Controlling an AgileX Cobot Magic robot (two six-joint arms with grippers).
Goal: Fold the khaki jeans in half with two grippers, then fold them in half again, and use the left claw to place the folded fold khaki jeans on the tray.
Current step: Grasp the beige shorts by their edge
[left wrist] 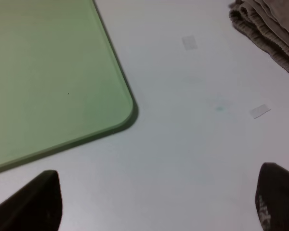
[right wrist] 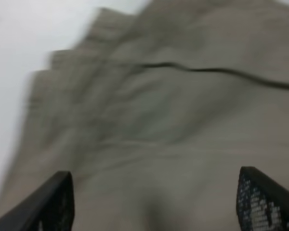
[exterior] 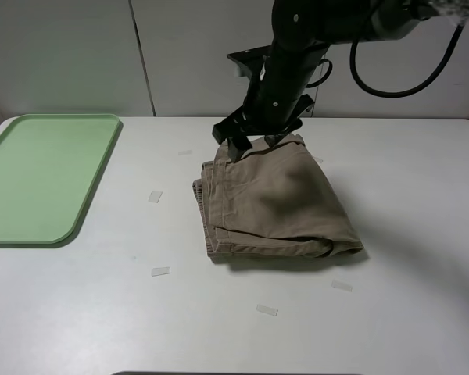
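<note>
shows the khaki jeans [exterior: 277, 205], knee-length khaki-tan cotton shorts, folded into a compact layered bundle near the middle of the white bench [exterior: 422, 234]. stacked edges and gathered waistband turned toward the flat light-green plastic tray [exterior: 31, 180], rectangular, with rounded corners and a low rim. tray at the left end of the bench, well apart from the bundle, nothing on it.

right pincer [exterior: 254, 141]: black, on the thick cabled arm, just above the far edge of the bundle. fingers spread wide in the right wrist view, blurred there, with no cloth clamped between them; released.

left pincer [left wrist: 156, 207]: black fingertips far apart over plain bench, released and empty. looks onto a rounded corner of the tray and one edge of the bundle. out of the high view.

progress, judged from the layering: both halvings done, or very nearly. leaves the last step only, not yet begun: gripping the bundle with the left pincer, carrying it across, setting it on the tray.

count: one pair of shorts; one tray; two pincers, one per wrist view; six small pale tape scraps [exterior: 155, 196] on the bench in the high view, one of them faint.
</note>
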